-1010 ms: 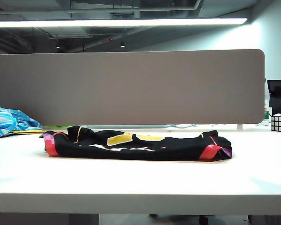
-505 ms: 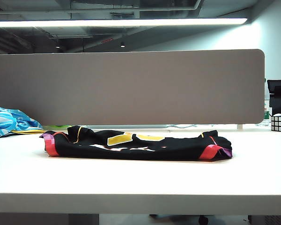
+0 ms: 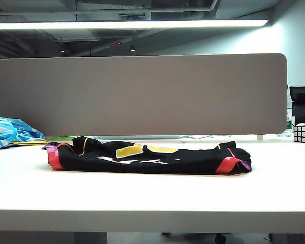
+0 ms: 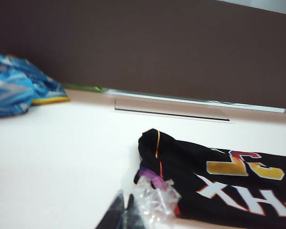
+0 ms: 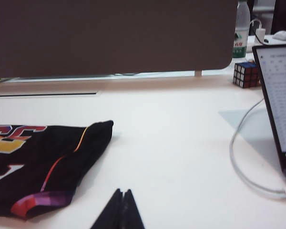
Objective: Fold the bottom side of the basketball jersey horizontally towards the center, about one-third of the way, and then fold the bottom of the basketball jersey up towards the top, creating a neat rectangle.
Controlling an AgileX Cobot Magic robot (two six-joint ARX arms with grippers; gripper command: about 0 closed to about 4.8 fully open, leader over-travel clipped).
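We see bright ceiling strip light overhead w/ glare; table washed out, soft shadows; both wrist views blurry, esp. left.

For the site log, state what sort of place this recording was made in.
Probably an open-plan office: a white desk backed by a grey partition screen, exposed ceiling ducts with strip lighting, and a laptop with a cable beside the folded jersey.

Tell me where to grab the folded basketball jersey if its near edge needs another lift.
Probably the two near corners of the basketball jersey, coming in low from the front. It lies as a long flat bundle, with its coloured ends exposed. The shut left gripper sits by one end and the shut right gripper near the other; neither holds it. Open both first.
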